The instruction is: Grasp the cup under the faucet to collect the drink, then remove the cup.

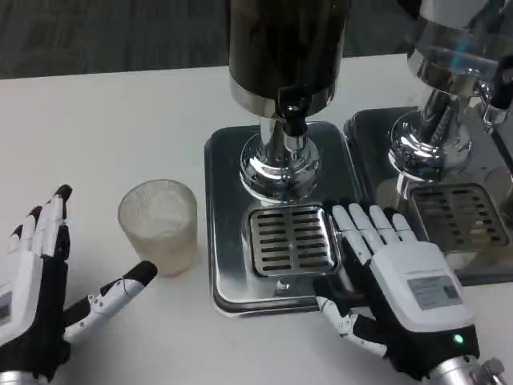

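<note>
A clear, frosted cup [159, 225] stands upright on the white table, left of the drink dispenser's steel base [227, 208]. The dispenser's dark tank [287, 48] has a black faucet [293, 119] above a slotted drip grate [290, 239]. No cup stands on the grate. My left hand [44, 293] lies at the lower left with fingers spread; its thumb tip reaches to just beside the cup's base. My right hand [397, 277] rests flat, fingers extended, on the right part of the steel base beside the grate, holding nothing.
A second dispenser [457, 88] with its own steel base and drip grate [461, 216] stands at the right edge, close beside my right hand. Bare white table [104, 120] stretches to the left and behind the cup.
</note>
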Controlling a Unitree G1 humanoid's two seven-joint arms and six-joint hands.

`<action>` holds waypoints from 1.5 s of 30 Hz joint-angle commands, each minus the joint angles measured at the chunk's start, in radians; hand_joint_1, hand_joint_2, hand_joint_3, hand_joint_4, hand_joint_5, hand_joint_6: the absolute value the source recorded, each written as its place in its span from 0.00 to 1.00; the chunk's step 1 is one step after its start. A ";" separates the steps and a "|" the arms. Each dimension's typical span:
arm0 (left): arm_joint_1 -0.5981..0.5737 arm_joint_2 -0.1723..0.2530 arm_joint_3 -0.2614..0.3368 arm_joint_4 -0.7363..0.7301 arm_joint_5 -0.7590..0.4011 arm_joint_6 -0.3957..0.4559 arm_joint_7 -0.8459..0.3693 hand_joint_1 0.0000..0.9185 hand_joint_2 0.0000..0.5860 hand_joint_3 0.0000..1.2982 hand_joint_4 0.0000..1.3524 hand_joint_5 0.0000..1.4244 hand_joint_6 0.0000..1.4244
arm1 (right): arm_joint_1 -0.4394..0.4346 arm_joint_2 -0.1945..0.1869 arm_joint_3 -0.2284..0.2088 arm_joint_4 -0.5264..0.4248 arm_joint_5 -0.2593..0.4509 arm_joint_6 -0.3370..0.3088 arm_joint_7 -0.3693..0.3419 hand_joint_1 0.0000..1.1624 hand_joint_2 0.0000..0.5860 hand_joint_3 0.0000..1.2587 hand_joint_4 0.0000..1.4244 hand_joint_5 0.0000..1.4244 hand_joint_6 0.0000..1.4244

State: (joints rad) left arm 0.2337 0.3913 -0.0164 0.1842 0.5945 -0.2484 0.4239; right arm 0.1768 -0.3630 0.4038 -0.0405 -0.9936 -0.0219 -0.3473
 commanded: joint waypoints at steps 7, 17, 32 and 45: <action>-0.184 0.007 -0.055 0.393 -0.072 -0.216 0.006 0.00 0.00 0.00 0.00 0.00 0.00 | 0.008 0.011 0.006 -0.013 -0.008 0.024 0.006 0.26 0.81 0.00 0.00 0.00 0.00; -0.347 -0.005 -0.124 0.634 -0.069 -0.321 0.032 0.00 0.00 0.00 0.00 0.00 0.00 | 0.006 0.018 0.009 -0.013 0.000 0.023 0.011 0.23 0.78 0.00 0.00 0.00 0.01; -0.480 -0.060 -0.169 0.816 -0.068 -0.386 0.120 0.07 0.00 0.00 0.00 0.00 0.00 | 0.008 0.016 0.010 -0.029 0.001 0.022 0.035 0.22 0.78 0.02 0.00 0.00 0.03; -0.545 -0.066 -0.230 0.852 -0.028 -0.365 0.185 0.24 0.06 0.00 0.00 0.00 0.02 | 0.007 0.009 0.009 -0.034 0.009 0.016 0.054 0.23 0.77 0.03 0.00 0.00 0.04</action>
State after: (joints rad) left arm -0.2959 0.3341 -0.2307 1.0247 0.5578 -0.6152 0.5917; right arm 0.1815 -0.3518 0.4121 -0.0531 -0.9907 -0.0003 -0.3025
